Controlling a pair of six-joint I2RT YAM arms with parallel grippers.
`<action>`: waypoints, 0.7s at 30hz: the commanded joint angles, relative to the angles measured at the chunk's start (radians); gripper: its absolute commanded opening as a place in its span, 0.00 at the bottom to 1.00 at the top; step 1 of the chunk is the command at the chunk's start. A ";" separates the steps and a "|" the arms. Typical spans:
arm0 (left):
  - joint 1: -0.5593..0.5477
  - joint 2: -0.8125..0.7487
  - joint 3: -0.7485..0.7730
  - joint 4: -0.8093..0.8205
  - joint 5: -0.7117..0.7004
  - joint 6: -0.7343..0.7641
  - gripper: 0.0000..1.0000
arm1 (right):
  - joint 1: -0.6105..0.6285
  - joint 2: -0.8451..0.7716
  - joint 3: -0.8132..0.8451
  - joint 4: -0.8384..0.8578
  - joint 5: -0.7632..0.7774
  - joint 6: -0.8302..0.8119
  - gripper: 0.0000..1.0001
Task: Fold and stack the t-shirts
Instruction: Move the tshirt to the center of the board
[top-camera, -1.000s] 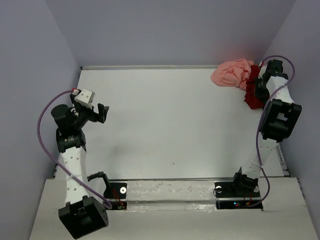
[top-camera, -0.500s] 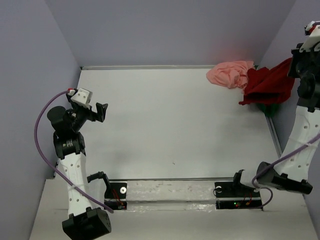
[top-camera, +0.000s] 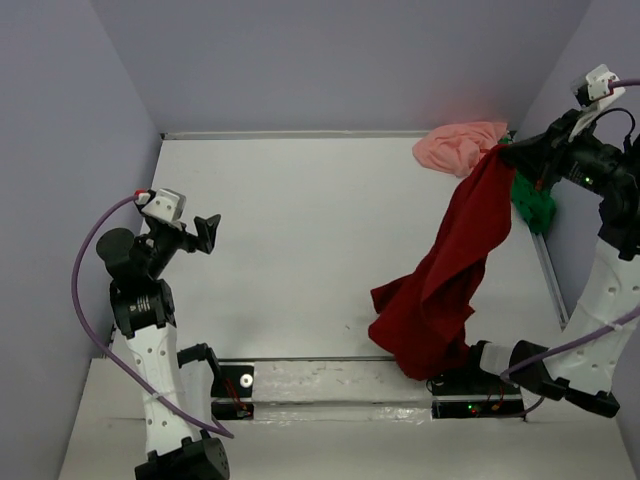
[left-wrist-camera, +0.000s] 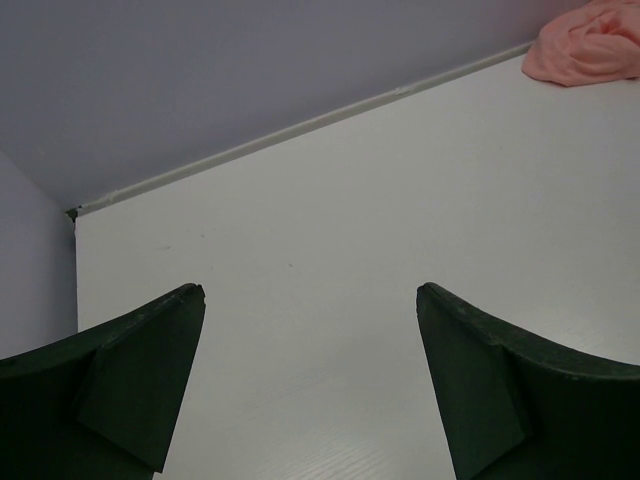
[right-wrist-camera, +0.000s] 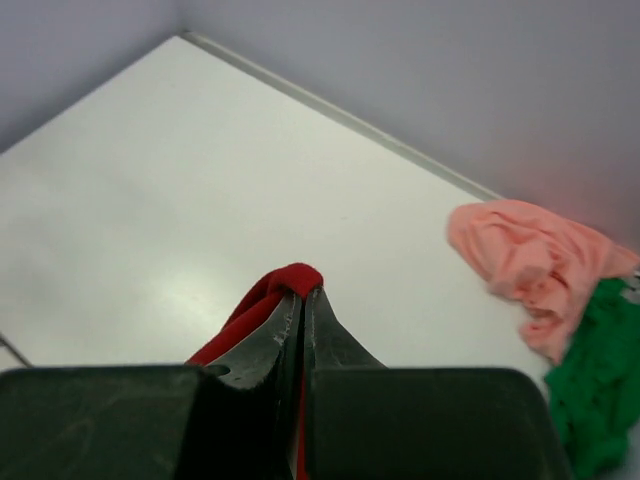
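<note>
A white bench (top-camera: 330, 230), walled in pale grey at the back and both sides, was pictured from above with the two arms mounted at its near edge. The largest item on it, the dark red t-shirt (top-camera: 450, 270), was shown lifted by one pinched edge at the far right and hung in a long slanting drape toward the near edge, where its lower folds were bunched beside the right arm's base. The salmon pink t-shirt (top-camera: 458, 145) was seen crumpled in the far right corner, and the bright green t-shirt (top-camera: 532, 205) was heaped just beside it against the right wall, partly hidden behind the raised arm; in the right wrist view the two were seen touching. The right end effector (top-camera: 503, 152) was held high over that corner, its fingers pressed together on a fold of the dark red cloth, which was seen poking out at the tips in the wrist view. The left end effector (top-camera: 208, 232) was held above the left part of the bench, fingers spread wide with nothing between them, well apart from all three shirts.
</note>
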 joint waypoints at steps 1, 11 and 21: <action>0.004 -0.030 -0.015 0.030 0.026 -0.026 0.99 | -0.007 0.093 0.016 0.038 -0.291 0.075 0.00; 0.004 -0.037 -0.030 0.041 0.015 -0.023 0.99 | 0.002 0.199 -0.104 0.473 -0.468 0.436 0.00; 0.004 -0.018 -0.050 0.062 0.026 -0.022 0.99 | 0.012 0.259 -0.194 0.472 -0.352 0.361 0.00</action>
